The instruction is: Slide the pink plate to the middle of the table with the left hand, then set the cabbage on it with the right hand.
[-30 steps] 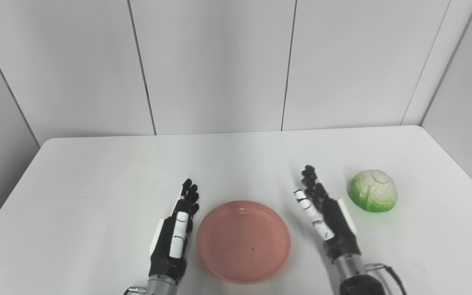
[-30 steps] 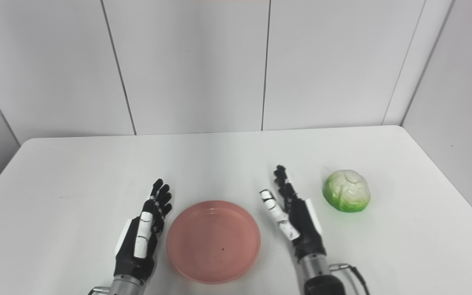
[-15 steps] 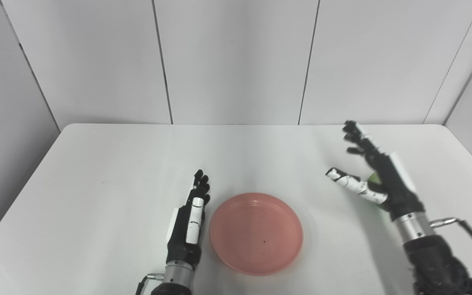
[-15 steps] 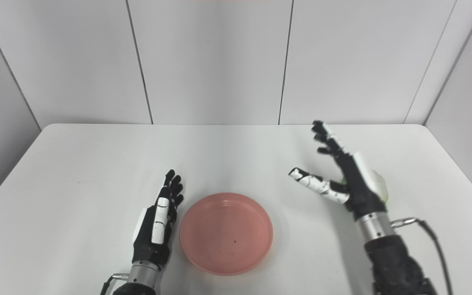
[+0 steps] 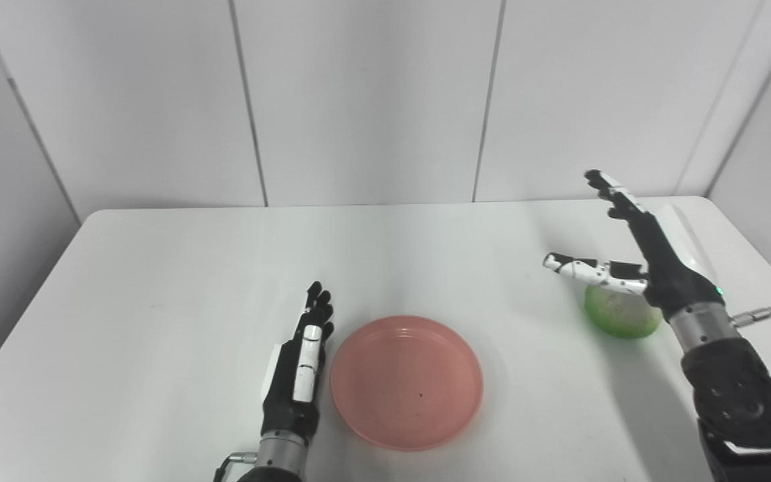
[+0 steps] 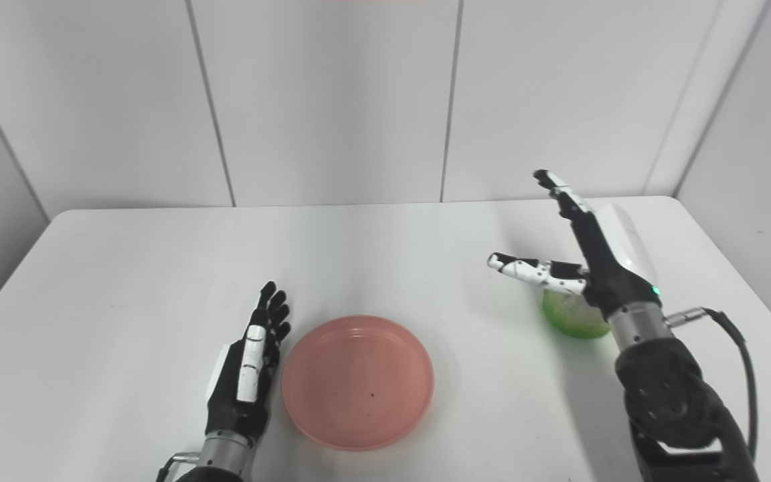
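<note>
On the white table we find the pink plate lying flat near the front edge, roughly midway across, with nothing on it. Our left hand rests just beside the plate's left rim, set on edge, fingers straight and together, grasping nothing; whether it touches the rim we cannot tell. Off to the right, well apart from the plate, sits the cabbage, green at its base. Our right hand hangs above it, raised, fingers stretched up and away, thumb spread out to the left, released and holding nothing. Hand and wrist hide the cabbage's top from both views.
</note>
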`<action>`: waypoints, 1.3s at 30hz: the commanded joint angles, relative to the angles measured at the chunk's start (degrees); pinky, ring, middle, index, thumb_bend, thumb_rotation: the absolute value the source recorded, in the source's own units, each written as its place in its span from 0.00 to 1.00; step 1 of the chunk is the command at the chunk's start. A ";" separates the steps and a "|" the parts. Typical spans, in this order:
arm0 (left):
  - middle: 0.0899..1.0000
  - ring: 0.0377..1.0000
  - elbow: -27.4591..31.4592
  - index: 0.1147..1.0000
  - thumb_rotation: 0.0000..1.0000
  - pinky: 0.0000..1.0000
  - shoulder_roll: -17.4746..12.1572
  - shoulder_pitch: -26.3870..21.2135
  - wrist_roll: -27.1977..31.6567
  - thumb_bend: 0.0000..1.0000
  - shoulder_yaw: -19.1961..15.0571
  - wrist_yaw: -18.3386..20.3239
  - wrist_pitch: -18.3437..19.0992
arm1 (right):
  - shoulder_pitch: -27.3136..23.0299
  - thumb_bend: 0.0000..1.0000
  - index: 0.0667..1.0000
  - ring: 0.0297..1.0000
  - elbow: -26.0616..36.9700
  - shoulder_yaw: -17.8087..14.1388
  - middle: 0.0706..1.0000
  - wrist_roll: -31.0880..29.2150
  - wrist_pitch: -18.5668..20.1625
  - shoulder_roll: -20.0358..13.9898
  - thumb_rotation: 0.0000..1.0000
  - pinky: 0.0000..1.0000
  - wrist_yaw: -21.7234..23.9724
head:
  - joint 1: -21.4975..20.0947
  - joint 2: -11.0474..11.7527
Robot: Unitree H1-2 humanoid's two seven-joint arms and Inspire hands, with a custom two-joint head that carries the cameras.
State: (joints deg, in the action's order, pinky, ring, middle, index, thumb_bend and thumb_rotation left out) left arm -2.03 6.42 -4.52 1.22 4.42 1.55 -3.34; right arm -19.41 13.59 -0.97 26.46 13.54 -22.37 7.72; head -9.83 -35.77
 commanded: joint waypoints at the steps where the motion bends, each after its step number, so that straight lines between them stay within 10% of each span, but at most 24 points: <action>1: 1.00 1.00 0.96 1.00 1.00 1.00 -1.15 -0.85 1.71 0.67 -0.65 1.29 -0.21 | -2.72 0.84 0.88 0.88 1.43 -0.44 0.90 3.54 2.04 -1.90 0.52 0.77 -1.37 | -1.07 0.28; 16: 1.00 1.00 -1.66 1.00 0.98 1.00 -4.82 -1.14 5.58 0.75 -2.80 3.31 -1.96 | -3.33 0.94 0.89 0.82 -1.21 0.93 0.90 13.06 7.18 -2.88 0.49 0.67 -0.25 | -8.51 0.94; 39: 1.00 1.00 -2.59 1.00 0.97 1.00 -6.10 -1.46 7.37 0.75 -3.68 4.75 -2.55 | -3.57 0.98 0.90 0.87 -10.50 2.88 0.90 14.58 8.57 -5.95 0.41 0.75 1.58 | -9.36 0.09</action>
State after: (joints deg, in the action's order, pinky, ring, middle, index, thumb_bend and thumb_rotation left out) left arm -3.61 1.10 -6.28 8.02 1.23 5.65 -4.36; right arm -20.46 2.49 2.23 40.72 22.90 -26.50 10.50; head -19.25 -35.77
